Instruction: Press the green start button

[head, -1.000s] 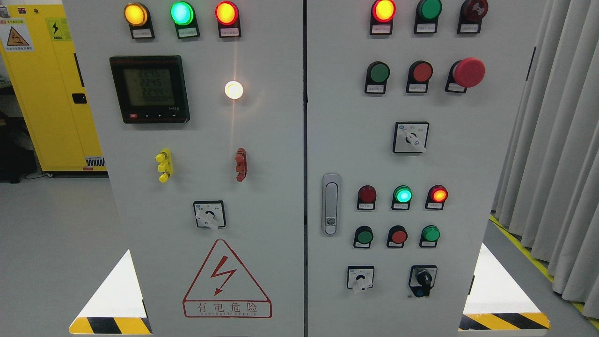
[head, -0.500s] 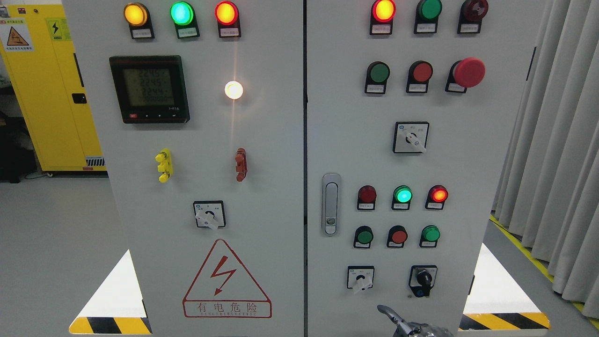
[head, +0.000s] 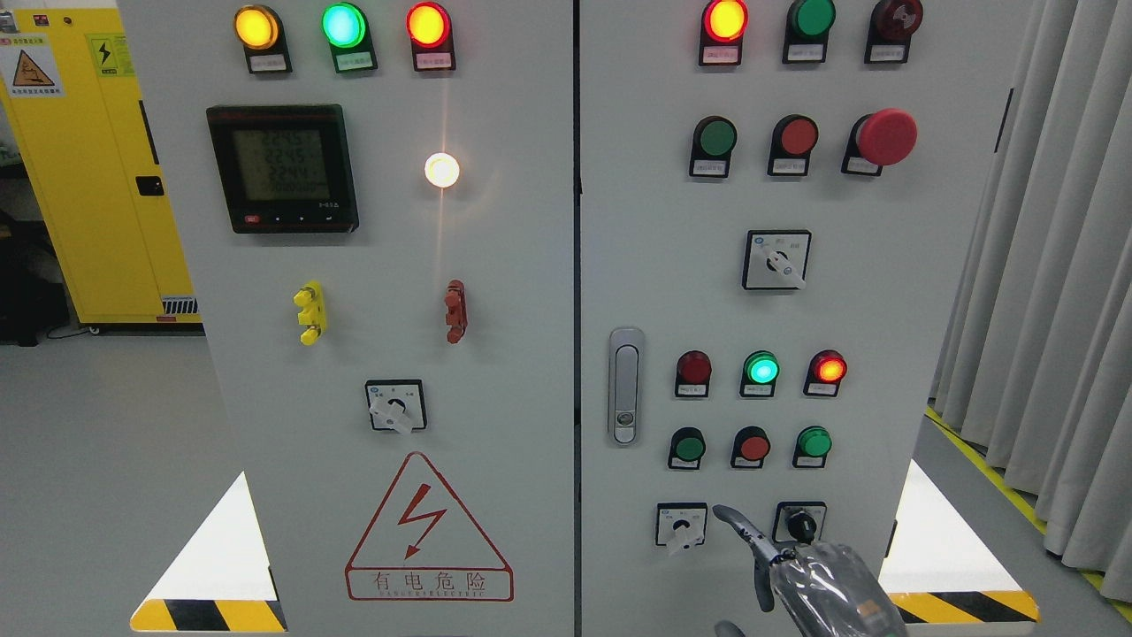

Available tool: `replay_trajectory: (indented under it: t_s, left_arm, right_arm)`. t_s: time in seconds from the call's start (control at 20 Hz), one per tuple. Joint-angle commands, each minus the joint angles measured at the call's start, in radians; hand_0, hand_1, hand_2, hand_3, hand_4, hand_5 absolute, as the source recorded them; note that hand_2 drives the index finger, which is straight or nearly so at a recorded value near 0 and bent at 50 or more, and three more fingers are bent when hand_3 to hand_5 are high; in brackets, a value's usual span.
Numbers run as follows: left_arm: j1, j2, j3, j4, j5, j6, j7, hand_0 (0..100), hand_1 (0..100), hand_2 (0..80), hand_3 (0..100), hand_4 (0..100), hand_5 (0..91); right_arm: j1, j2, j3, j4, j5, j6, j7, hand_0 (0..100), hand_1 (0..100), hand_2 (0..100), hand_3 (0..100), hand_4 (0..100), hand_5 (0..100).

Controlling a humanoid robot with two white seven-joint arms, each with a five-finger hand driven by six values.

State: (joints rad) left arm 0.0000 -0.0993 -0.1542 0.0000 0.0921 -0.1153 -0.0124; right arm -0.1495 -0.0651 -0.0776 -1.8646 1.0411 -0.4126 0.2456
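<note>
The grey control cabinet carries three green push buttons on its right door: one in the upper row, and two in the lower row at the left and the right. My right hand, wrapped in clear film, rises from the bottom edge below that lower row. One finger stretches up and left, its tip between the white rotary switch and the black key switch. Another finger hangs down apart from it. The hand holds nothing and touches no button. The left arm is out of view.
Red buttons sit between the green ones, and a red mushroom stop button juts out at upper right. A door handle is left of the lower buttons. Curtains hang at the right, a yellow cabinet stands at the left.
My right hand came up from below the picture's edge: absent a second ago, its fingertip showed low half a second ago, and now it reaches the switch row.
</note>
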Motion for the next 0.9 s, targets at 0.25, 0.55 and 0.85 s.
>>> replay_trajectory:
  t_s: [0.25, 0.55, 0.85]
  left_arm:
    - [-0.032, -0.007, -0.001, -0.026, 0.000, 0.000, 0.000, 12, 56, 0.0, 0, 0, 0.0]
    - [-0.032, -0.007, 0.001, -0.026, 0.000, 0.000, 0.000, 12, 56, 0.0, 0, 0, 0.0]
    - [-0.032, -0.007, -0.001, -0.026, 0.000, 0.000, 0.000, 12, 56, 0.0, 0, 0, 0.0]
  right_arm:
    - [-0.076, -0.001, 0.013, 0.016, 0.037, 0.001, 0.012, 35, 72, 0, 84, 83, 96]
    - [-0.111, -0.002, 0.027, 0.067, 0.039, 0.003, 0.012, 38, 72, 0, 84, 83, 96]
    - [-0.124, -0.002, 0.032, 0.073, 0.039, 0.003, 0.012, 39, 72, 0, 84, 82, 96]
